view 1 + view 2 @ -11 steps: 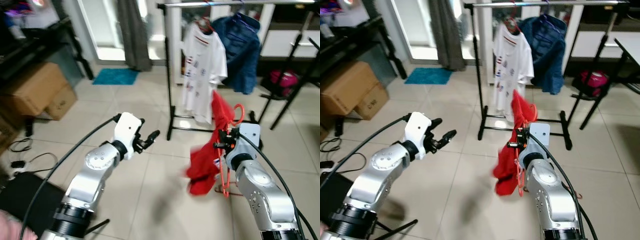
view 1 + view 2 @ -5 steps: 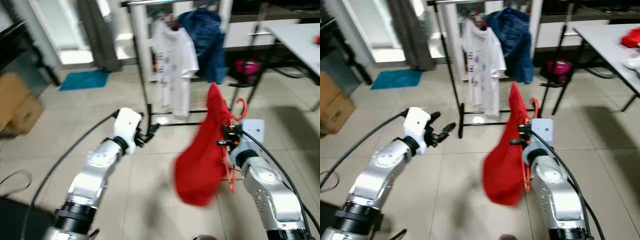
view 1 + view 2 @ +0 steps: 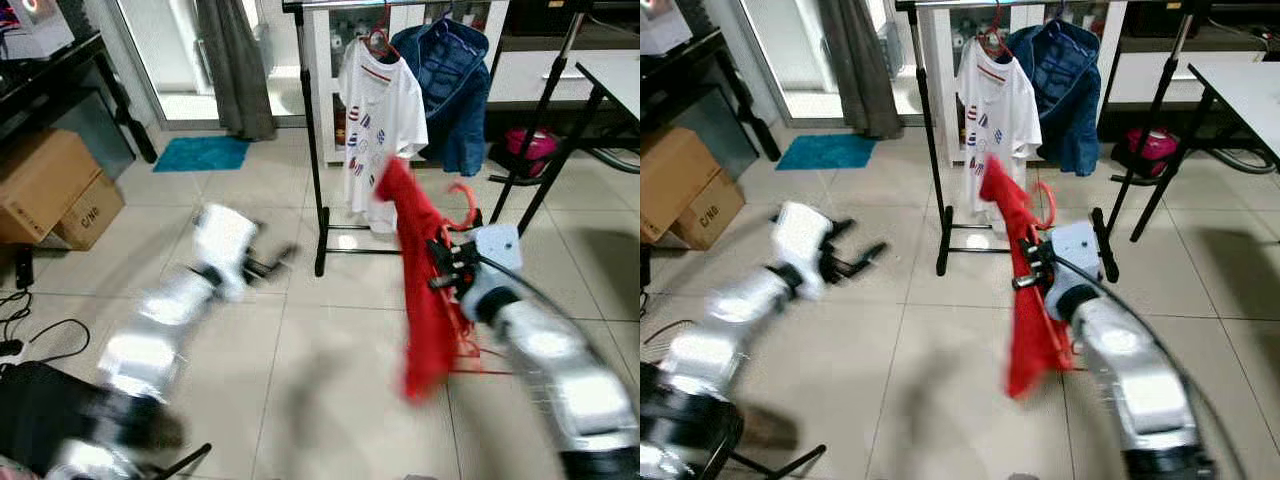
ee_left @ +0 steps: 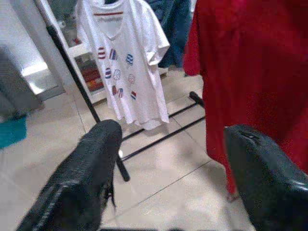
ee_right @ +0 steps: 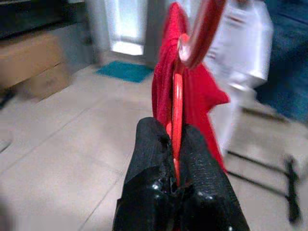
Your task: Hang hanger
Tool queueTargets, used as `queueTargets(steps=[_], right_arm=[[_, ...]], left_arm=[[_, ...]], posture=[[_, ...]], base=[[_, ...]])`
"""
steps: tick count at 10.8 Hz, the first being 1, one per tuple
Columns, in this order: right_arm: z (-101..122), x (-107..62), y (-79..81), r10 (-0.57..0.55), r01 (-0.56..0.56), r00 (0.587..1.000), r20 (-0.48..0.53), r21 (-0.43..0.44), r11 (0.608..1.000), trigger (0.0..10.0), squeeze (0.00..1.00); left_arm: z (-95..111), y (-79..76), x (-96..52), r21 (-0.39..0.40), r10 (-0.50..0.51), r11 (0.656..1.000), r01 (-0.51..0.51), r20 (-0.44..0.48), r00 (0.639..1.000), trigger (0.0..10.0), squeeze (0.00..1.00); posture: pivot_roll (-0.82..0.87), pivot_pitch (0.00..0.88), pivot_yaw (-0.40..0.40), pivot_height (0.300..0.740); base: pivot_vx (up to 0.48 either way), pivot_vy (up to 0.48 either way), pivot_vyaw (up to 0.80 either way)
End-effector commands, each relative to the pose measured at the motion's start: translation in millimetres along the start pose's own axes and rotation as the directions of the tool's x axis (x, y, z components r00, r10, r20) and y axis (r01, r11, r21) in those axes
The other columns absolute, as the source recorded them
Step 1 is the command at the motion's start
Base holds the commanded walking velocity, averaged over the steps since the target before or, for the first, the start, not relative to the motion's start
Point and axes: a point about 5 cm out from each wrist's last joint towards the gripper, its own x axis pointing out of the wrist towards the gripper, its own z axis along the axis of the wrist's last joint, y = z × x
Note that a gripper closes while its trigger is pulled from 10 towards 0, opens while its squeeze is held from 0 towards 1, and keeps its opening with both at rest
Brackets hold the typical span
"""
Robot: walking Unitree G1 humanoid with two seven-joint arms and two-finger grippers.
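My right gripper [image 3: 447, 270] is shut on a red hanger [image 5: 177, 103], whose hook [image 3: 463, 194] rises above the fingers. A red garment [image 3: 424, 292] hangs from it down towards the floor. In the right wrist view the two fingers [image 5: 149, 144] pinch the hanger's red wire. Ahead stands a black clothes rack [image 3: 309, 130] with a white T-shirt [image 3: 378, 110] and a blue jacket [image 3: 446, 80] on its bar. My left gripper [image 4: 168, 144] is open and holds nothing. It is stretched forward at the left [image 3: 272, 262] and blurred.
Cardboard boxes [image 3: 45, 185] sit on the floor at the left, beside a teal mat [image 3: 202, 153] and a grey curtain [image 3: 235, 65]. A black table leg [image 3: 548, 130] and a pink bag [image 3: 528, 140] stand right of the rack. Cables [image 3: 20, 320] lie at the near left.
The whole view has swung, so the camera moved. The rack now lies nearer the middle. The red garment has swung on its hanger, and both arms are blurred now.
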Motion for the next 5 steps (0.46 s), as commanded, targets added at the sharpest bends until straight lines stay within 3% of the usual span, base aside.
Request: queueTargets(steps=[1, 3, 4, 5], right_arm=[[16, -4.4, 3.1, 0.109, -0.106, 0.992, 0.061, -0.042, 0.993, 10.0, 0.00], [33, -21.6, -3.5, 0.315, -0.300, 0.944, 0.095, -0.142, 0.943, 10.0, 0.00], [35, -23.5, -3.8, 0.339, -0.323, 0.936, 0.093, -0.151, 0.934, 10.0, 0.00], [37, -28.0, -3.0, 0.410, -0.392, 0.909, 0.078, -0.178, 0.903, 10.0, 0.00]], left_arm=[[2, 14.0, -6.0, 0.042, -0.022, 0.999, 0.022, -0.012, 1.000, 10.0, 1.00], [13, 48.0, -14.9, 0.161, -0.083, 0.983, 0.093, -0.062, 0.995, 10.0, 1.00], [16, 52.5, -15.3, 0.168, -0.083, 0.981, 0.092, -0.063, 0.995, 10.0, 1.00], [22, 60.0, -15.8, 0.165, -0.122, 0.978, 0.129, -0.056, 0.991, 10.0, 0.18]], posture=[[-0.15, 0.000, 0.128, 0.740], [-0.15, 0.000, 0.127, 0.740], [-0.15, 0.000, 0.126, 0.740], [-0.15, 0.000, 0.128, 0.740]], base=[[0.000, 0.000, 0.00], [0.000, 0.000, 0.00], [0.000, 0.000, 0.00], [0.000, 0.000, 0.00]])
